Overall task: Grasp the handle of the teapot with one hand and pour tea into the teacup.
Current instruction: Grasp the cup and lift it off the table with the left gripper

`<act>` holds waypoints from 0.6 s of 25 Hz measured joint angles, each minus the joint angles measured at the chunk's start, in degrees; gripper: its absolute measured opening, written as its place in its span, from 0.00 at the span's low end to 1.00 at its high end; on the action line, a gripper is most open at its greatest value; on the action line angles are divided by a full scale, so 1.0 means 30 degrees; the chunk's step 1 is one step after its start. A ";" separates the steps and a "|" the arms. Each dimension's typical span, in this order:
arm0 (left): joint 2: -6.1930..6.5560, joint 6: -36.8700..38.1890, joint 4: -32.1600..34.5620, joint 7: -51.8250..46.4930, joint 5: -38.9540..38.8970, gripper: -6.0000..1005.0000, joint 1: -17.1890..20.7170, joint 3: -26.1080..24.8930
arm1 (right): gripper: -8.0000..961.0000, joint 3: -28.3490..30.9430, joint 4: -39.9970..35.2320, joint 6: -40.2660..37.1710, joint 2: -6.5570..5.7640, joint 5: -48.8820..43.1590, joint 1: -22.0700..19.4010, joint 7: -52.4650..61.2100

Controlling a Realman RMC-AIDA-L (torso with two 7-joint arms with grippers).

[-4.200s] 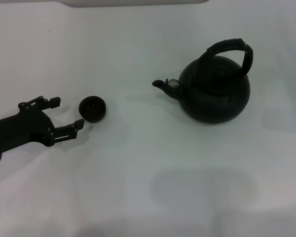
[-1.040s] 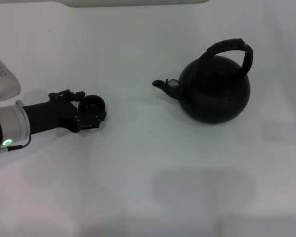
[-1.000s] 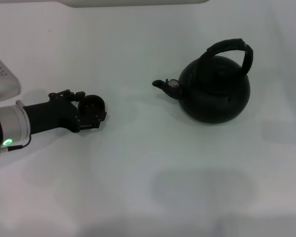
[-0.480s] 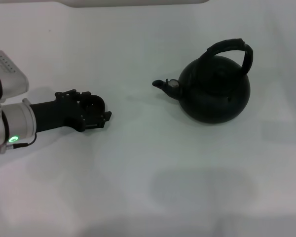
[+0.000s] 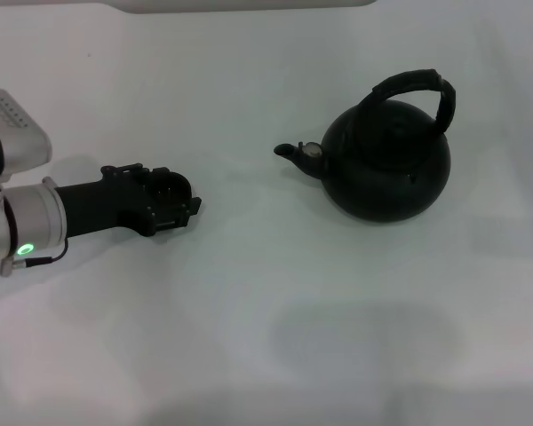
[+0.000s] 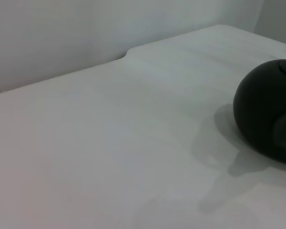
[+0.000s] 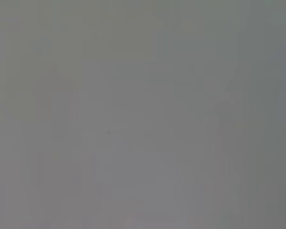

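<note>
The matte black teapot stands at the right of the white table in the head view, its spout pointing left and its black hoop handle arched over its top. Part of its belly also shows in the left wrist view. The small black teacup sits at the left, between the fingers of my left gripper, which is starting to close around it, well left of the spout. My right gripper is out of view, and the right wrist view shows only plain grey.
The white table stretches bare between the cup and the teapot and across the front. A pale edge runs along the far side.
My left gripper has started to close around the teacup and slid a little to the right toward the teapot. The teapot has not moved.
</note>
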 joint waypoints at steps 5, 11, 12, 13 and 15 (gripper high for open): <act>-0.0018 0.0046 0.0049 0.0430 0.0004 0.71 0.0000 0.0000 | 0.89 0.0000 0.0000 0.0002 0.0000 0.0001 0.0022 -0.0001; -0.0058 0.0120 0.0640 0.0559 0.0005 0.71 -0.0002 0.0340 | 0.89 0.0001 -0.0025 0.0003 0.0000 0.0001 0.0002 -0.0002; -0.0064 0.0122 0.0731 0.0559 0.0005 0.71 -0.0003 0.0376 | 0.89 0.0000 -0.0027 0.0003 0.0001 0.0002 0.0013 -0.0001; -0.0072 0.0123 0.0894 0.0561 0.0004 0.71 -0.0003 0.0452 | 0.89 0.0001 -0.0030 0.0003 0.0001 0.0002 0.0035 -0.0002; -0.0081 0.0128 0.1160 0.0564 0.0003 0.71 -0.0041 0.0669 | 0.89 0.0000 -0.0031 0.0003 0.0001 0.0002 0.0071 -0.0001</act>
